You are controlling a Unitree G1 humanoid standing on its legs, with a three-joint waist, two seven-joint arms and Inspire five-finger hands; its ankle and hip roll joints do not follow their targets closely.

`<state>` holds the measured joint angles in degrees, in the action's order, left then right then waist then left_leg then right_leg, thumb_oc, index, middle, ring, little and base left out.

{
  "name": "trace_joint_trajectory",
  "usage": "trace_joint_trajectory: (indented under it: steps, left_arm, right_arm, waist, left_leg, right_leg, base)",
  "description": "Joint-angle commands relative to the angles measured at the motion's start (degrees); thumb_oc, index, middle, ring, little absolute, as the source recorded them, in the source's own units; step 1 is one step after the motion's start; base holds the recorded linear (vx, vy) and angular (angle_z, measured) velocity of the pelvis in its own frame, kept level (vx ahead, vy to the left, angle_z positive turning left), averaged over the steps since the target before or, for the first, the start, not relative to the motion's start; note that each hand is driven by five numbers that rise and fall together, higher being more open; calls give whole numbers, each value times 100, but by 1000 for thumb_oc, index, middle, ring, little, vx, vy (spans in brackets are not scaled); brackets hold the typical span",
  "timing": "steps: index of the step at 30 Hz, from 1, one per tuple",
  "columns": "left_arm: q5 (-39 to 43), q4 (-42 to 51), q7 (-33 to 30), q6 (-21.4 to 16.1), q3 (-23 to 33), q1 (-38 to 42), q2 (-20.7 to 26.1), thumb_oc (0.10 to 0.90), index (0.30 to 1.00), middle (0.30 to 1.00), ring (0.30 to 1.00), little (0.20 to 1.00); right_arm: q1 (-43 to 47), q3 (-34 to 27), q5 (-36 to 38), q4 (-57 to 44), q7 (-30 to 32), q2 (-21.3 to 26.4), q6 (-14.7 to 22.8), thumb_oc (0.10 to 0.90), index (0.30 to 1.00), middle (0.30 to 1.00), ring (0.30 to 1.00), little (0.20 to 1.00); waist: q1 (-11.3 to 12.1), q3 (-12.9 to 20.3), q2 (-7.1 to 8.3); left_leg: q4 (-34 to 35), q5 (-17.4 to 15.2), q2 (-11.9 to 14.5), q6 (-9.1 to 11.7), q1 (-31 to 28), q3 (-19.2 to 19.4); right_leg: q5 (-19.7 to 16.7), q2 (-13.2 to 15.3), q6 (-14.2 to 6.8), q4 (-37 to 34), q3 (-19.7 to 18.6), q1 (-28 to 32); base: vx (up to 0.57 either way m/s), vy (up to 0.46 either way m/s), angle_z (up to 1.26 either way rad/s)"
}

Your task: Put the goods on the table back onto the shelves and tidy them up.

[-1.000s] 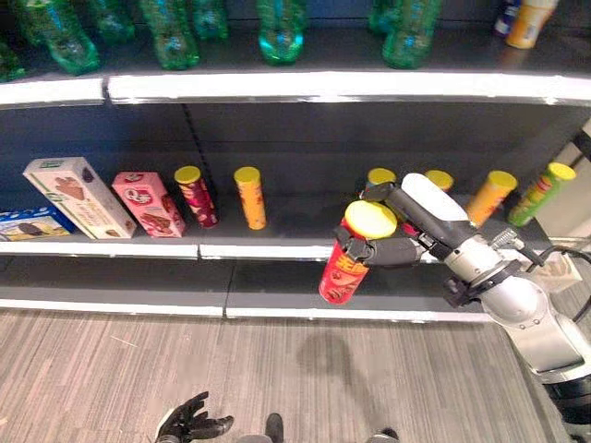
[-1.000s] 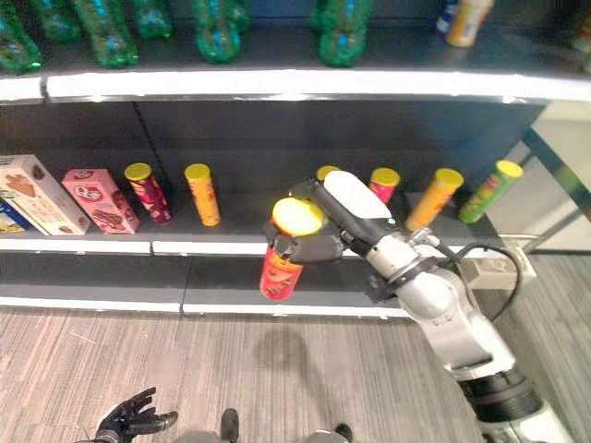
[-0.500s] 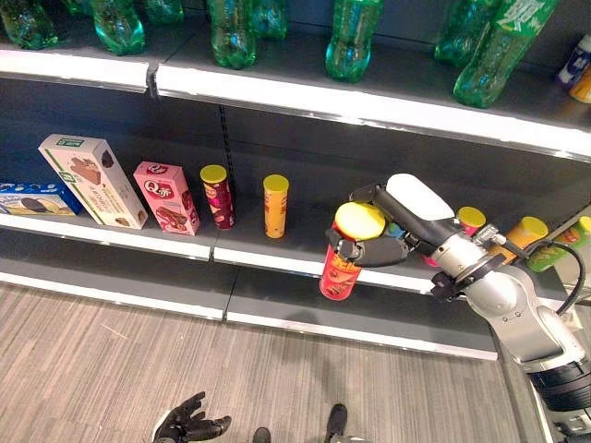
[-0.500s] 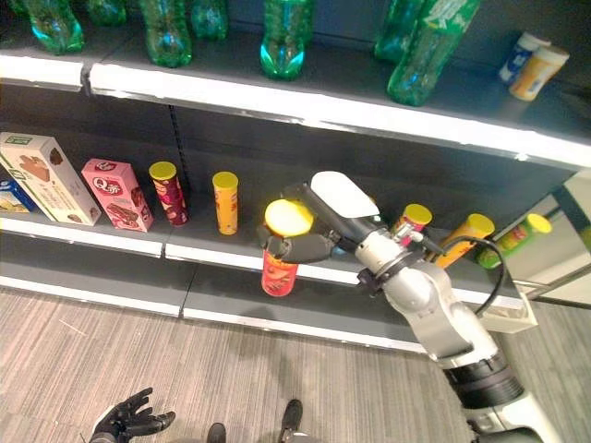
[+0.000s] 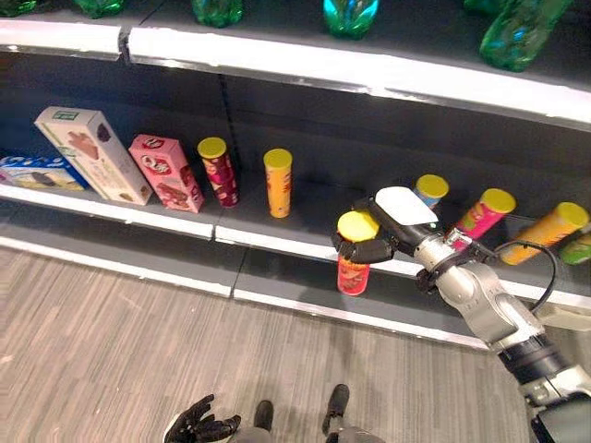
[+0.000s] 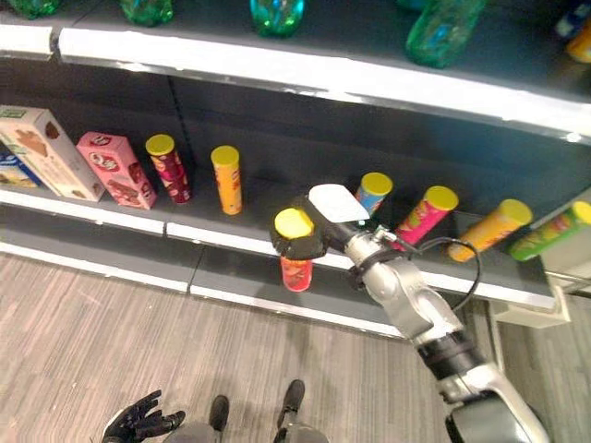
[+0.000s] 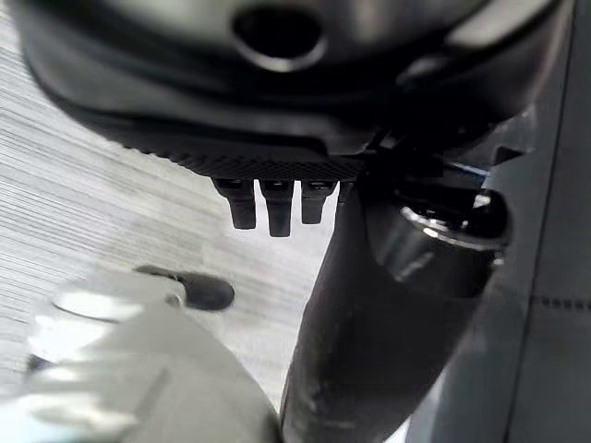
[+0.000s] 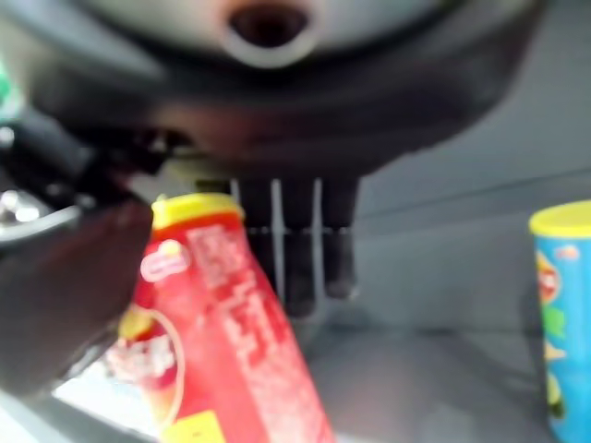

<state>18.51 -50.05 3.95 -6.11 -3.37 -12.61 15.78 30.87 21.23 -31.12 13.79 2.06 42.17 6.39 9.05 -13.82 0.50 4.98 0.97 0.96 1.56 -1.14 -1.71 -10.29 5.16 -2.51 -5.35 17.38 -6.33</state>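
My right hand (image 5: 386,231) is shut on a red chip can with a yellow lid (image 5: 355,261), held upright in front of the lower shelf's front edge (image 5: 277,245). The same red can (image 8: 222,332) leans between thumb and fingers in the right wrist view, with a blue can (image 8: 565,314) standing beyond it. On that shelf stand a dark red can (image 5: 218,172) and an orange can (image 5: 278,183) to the left of the hand. My left hand (image 5: 199,426) hangs low over the floor, fingers relaxed and holding nothing.
Left on the lower shelf lean a white box (image 5: 90,153) and a pink box (image 5: 167,173), with a blue box (image 5: 37,173) lying flat. To the right, a blue can (image 5: 428,191) stands and pink (image 5: 480,216) and orange (image 5: 545,230) cans lean. Green bottles (image 5: 351,14) line the upper shelf.
The camera has shifted and tilted. My right hand has carried the red can closer to the lower shelf, and the can now stands more upright.
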Motion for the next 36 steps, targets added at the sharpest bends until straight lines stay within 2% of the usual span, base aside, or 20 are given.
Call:
trace_joint_trajectory:
  steps: [1,5,8,12,14,20,28,36]
  left_arm:
    - [90,35,-90,-259,-352,76,417,800,900,900,900,900]
    - [119,4,-129,-285,-433,158,433,800,900,900,900,900]
    - [176,57,-206,-324,-605,317,487,800,900,900,900,900]
    - [296,154,-270,-374,-704,441,555,800,900,900,900,900]
    - [367,185,-316,-391,-848,546,547,800,900,900,900,900]
    - [422,221,-335,-423,-995,581,496,800,900,900,900,900]
    - [457,358,-444,-448,-1167,663,433,800,900,900,900,900]
    - [410,450,-516,-503,-1267,717,413,800,900,900,900,900]
  right_arm:
    - [1129,-201,-102,-252,1002,-14,76,400,300,300,300,300]
    - [1326,-193,-246,7,1262,22,6,400,300,300,300,300]
    - [1723,-233,-281,493,1718,113,-124,400,300,300,300,300]
    - [2097,-264,-207,907,2039,349,-289,400,300,300,300,300]
    - [2329,-251,-142,1309,2264,620,-414,400,300,300,300,300]
    - [2478,-321,-57,1701,2644,899,-500,400,300,300,300,300]
    - [2581,-613,130,1800,3132,1145,-658,400,300,300,300,300]
    - [2532,-588,126,2102,3287,1297,-747,400,300,300,300,300]
  waist:
    - [146,225,116]
    - [200,166,67]
    - [331,37,-19]
    - [445,-105,-109]
    - [577,-255,-210]
    - [674,-370,-329]
    - [670,-358,-414]
    - [584,-404,-389]
  left_leg:
    - [-18,-20,-90,-82,233,4]
    - [-20,23,-119,-70,333,-127]
    - [-26,120,-154,-34,555,-313]
    - [-34,228,-205,4,816,-510]
    - [-32,344,-272,50,1057,-725]
    - [-31,410,-259,120,1303,-850]
    - [2,486,-313,197,1508,-929]
    - [2,478,-309,203,1552,-924]
  right_leg:
    - [266,531,-660,70,58,440]
    - [270,568,-665,70,174,431]
    - [248,617,-677,70,335,325]
    - [215,673,-687,86,511,189]
    - [187,718,-702,102,715,73]
    - [166,715,-733,49,829,-65]
    - [166,748,-768,35,881,-229]
    - [174,765,-774,35,872,-255]
  base:
    - [-6,-10,27]
    - [-38,-5,23]
    - [-92,-11,29]
    - [-90,-14,31]
    - [-97,-14,54]
    - [-20,-14,24]
    - [12,6,6]
    - [9,-2,4]
